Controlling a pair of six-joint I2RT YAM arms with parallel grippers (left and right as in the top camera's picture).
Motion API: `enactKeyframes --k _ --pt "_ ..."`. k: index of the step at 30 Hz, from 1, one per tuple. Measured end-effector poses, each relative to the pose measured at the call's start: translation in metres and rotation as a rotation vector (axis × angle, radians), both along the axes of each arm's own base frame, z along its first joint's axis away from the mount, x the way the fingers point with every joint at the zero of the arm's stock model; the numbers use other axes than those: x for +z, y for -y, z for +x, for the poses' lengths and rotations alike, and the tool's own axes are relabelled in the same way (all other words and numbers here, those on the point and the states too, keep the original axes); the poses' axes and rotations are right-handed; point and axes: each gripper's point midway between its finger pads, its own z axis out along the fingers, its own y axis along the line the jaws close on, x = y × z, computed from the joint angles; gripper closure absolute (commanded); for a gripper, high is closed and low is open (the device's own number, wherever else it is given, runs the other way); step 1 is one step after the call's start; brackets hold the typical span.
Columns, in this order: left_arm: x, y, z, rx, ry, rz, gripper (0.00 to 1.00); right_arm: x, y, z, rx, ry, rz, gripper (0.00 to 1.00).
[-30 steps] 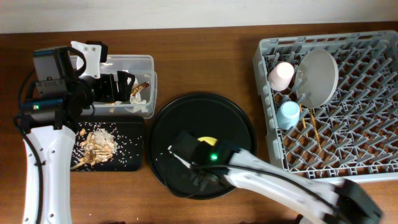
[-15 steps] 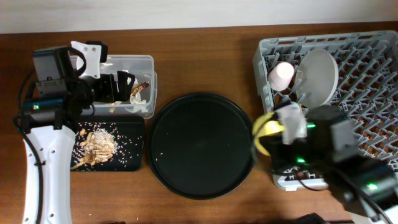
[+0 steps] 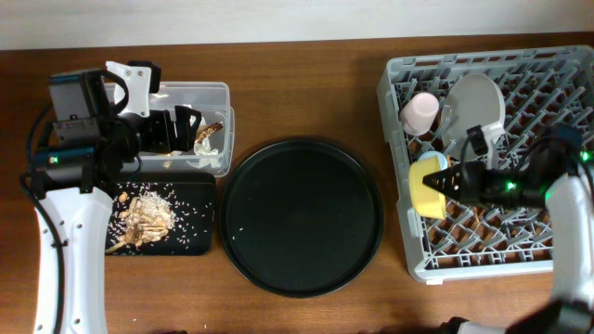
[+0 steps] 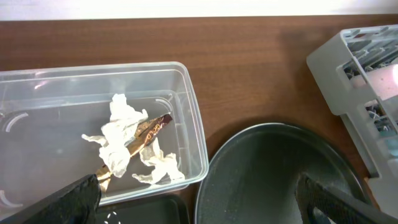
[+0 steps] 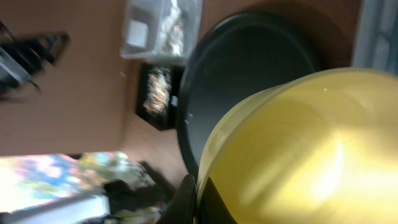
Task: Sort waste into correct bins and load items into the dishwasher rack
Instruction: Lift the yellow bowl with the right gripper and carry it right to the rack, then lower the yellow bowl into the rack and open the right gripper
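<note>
While over rack (image 3: 557, 88), pincer (image 3: 445, 181) around bowl (image 3: 426, 193).

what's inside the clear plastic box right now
A crumpled white napkin and a small brown wrapper lie together in the clear box. One finger of the left gripper covers the box's near corner, so anything there cannot be seen.

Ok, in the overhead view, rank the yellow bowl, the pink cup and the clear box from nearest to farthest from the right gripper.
1. Yellow bowl: held in the right gripper, at the rack's left edge.
2. Pink cup: in the rack's far-left corner.
3. Clear box: far off on the left side.
</note>
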Motion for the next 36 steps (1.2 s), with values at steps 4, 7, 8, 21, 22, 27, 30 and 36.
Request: enactKeyframes --k 4,7,8,21,22,27,30,36 --pt "0.0 0.0 0.0 0.0 0.0 0.0 0.01 -0.023 0.023 0.015 -0.06 -0.062 0.123 0.96" --pt "0.0 0.0 0.0 0.0 0.0 0.0 0.01 -0.023 0.034 0.02 -0.1 -0.051 0.193 0.96" --pt "0.0 0.0 0.0 0.0 0.0 0.0 0.01 -0.022 0.038 0.021 -0.115 -0.045 0.205 0.96" --pt "0.0 0.0 0.0 0.0 0.0 0.0 0.01 -0.024 0.082 0.019 -0.248 -0.01 0.219 0.96" --pt "0.0 0.0 0.0 0.0 0.0 0.0 0.01 -0.024 0.082 0.019 -0.248 -0.01 0.219 0.96" --pt "0.0 0.0 0.0 0.0 0.0 0.0 0.01 -0.025 0.083 0.018 -0.247 -0.02 0.212 0.96" --pt "0.0 0.0 0.0 0.0 0.0 0.0 0.01 -0.026 0.088 0.016 -0.265 -0.028 0.206 0.96" --pt "0.0 0.0 0.0 0.0 0.0 0.0 0.01 -0.036 0.123 0.004 -0.376 -0.072 0.18 0.77"
